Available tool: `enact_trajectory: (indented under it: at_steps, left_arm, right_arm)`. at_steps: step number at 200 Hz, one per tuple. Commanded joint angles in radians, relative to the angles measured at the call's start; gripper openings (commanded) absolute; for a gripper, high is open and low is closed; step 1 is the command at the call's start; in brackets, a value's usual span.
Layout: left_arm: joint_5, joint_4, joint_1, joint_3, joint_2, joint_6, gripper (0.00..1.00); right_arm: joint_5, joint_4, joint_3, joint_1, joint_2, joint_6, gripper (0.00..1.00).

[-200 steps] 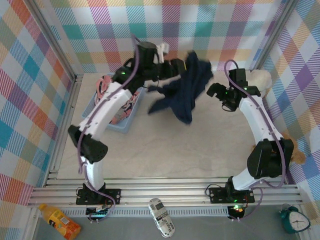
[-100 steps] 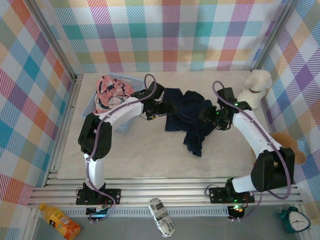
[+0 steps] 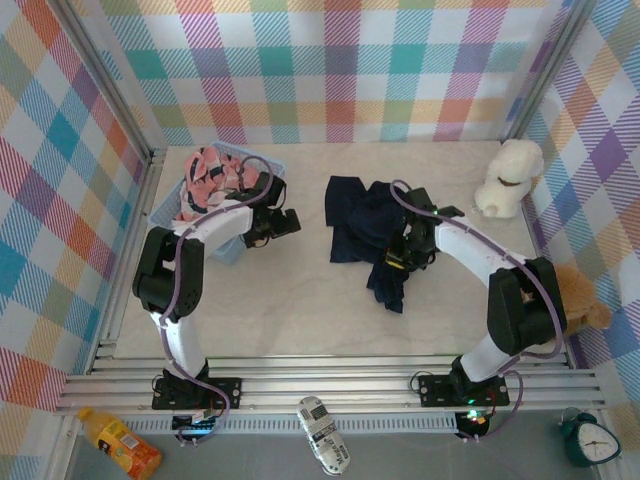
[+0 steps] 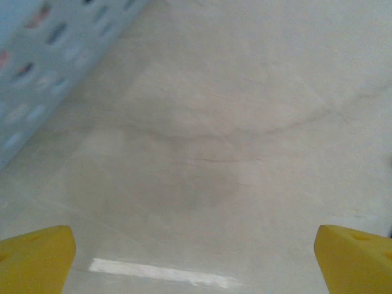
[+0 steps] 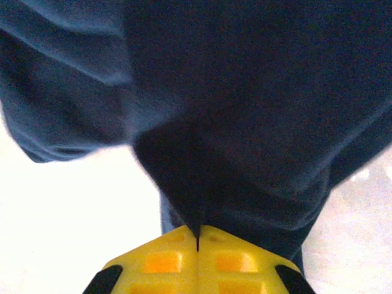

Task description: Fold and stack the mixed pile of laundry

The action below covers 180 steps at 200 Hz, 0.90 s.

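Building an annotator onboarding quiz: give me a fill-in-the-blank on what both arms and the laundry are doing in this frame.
1. On the right gripper, the jaws are ____ on the dark navy cloth T-shirt.
2. On the left gripper, the jaws stand ____ above the bare beige table.
3. The pink printed cloth garment lies in the light blue plastic ____.
4. The white plush toy sits at the table's far ____ corner.

Missing words: shut; open; basket; right.
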Motion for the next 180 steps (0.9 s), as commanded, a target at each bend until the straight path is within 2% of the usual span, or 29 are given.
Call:
enact_trajectory:
  at_steps: [1, 18, 33, 53, 67, 72, 82, 95, 107, 145, 180]
  left_arm:
    - [-0.039, -0.019, 0.007, -0.01, -0.072, 0.016, 1.0]
    - [0.024, 0.014, -0.014, -0.011, -0.103, 0.001, 1.0]
    - [0.101, 0.055, -0.047, -0.001, -0.106, -0.015, 1.0]
    - [0.193, 0.084, -0.116, 0.037, -0.067, -0.034, 0.97]
    - [0.256, 0.103, -0.172, 0.068, -0.02, -0.034, 0.94]
    - [0.27, 0.103, -0.193, 0.084, 0.0, -0.031, 0.93]
    - [0.299, 0.098, -0.229, 0.117, 0.05, -0.021, 0.9]
    - [0.327, 0.072, -0.263, 0.173, 0.117, -0.005, 0.85]
    - [0.331, 0.041, -0.288, 0.227, 0.174, 0.012, 0.82]
    - [0.309, -0.007, -0.306, 0.3, 0.284, 0.014, 0.72]
    - [0.257, -0.05, -0.305, 0.313, 0.319, 0.006, 0.5]
  right_arm:
    - [0.061, -0.046, 0.144, -0.013, -0.028, -0.065, 0.0]
    - [0.155, -0.116, 0.211, -0.056, -0.052, -0.109, 0.0]
    - [0.2, -0.136, 0.204, -0.142, -0.082, -0.147, 0.0]
    - [0.163, -0.113, 0.145, -0.29, -0.108, -0.179, 0.0]
    - [0.127, -0.068, 0.1, -0.352, -0.111, -0.187, 0.0]
    - [0.111, -0.052, 0.088, -0.365, -0.109, -0.187, 0.09]
    - [0.084, -0.04, 0.067, -0.382, -0.1, -0.175, 0.36]
    - [0.045, -0.049, 0.045, -0.384, -0.091, -0.157, 0.56]
    - [0.011, -0.05, 0.004, -0.383, -0.104, -0.13, 0.64]
    - [-0.076, -0.046, -0.195, -0.334, -0.261, -0.036, 0.67]
    - [-0.085, -0.026, -0.274, -0.183, -0.375, 0.068, 0.67]
